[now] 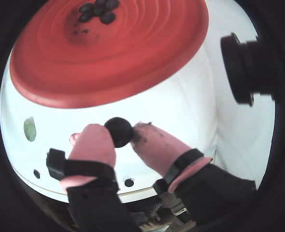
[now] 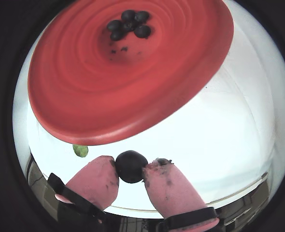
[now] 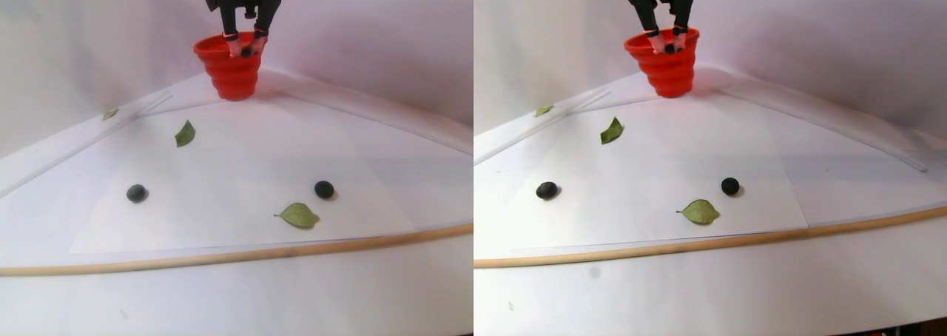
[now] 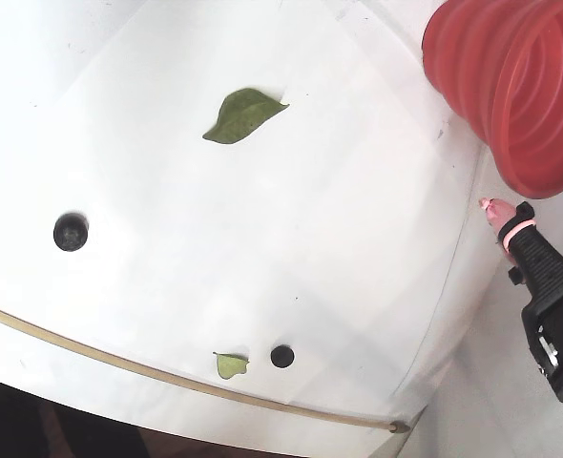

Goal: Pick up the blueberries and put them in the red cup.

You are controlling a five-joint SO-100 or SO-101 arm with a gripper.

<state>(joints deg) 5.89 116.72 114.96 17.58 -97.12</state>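
My gripper point(image 1: 119, 133) is shut on one blueberry point(image 1: 119, 131), pinched between its pink fingertips; the other wrist view shows the same grip on the berry point(image 2: 131, 166). It hangs just in front of and above the rim of the red cup point(image 2: 128, 72), which stands at the back of the table point(image 3: 229, 73). Several blueberries point(image 2: 129, 24) lie in the cup's bottom. Two more blueberries lie on the white sheet, one to the left point(image 3: 136, 193) and one to the right point(image 3: 323, 189). In the fixed view a pink fingertip point(image 4: 496, 210) shows beside the cup point(image 4: 520, 86).
Green leaves lie on the sheet point(image 3: 184, 134) point(image 3: 299, 215), with a small one at the far left point(image 3: 109, 114). A wooden strip point(image 3: 222, 256) runs along the table's front. A black camera point(image 1: 244, 67) juts in at the right of a wrist view.
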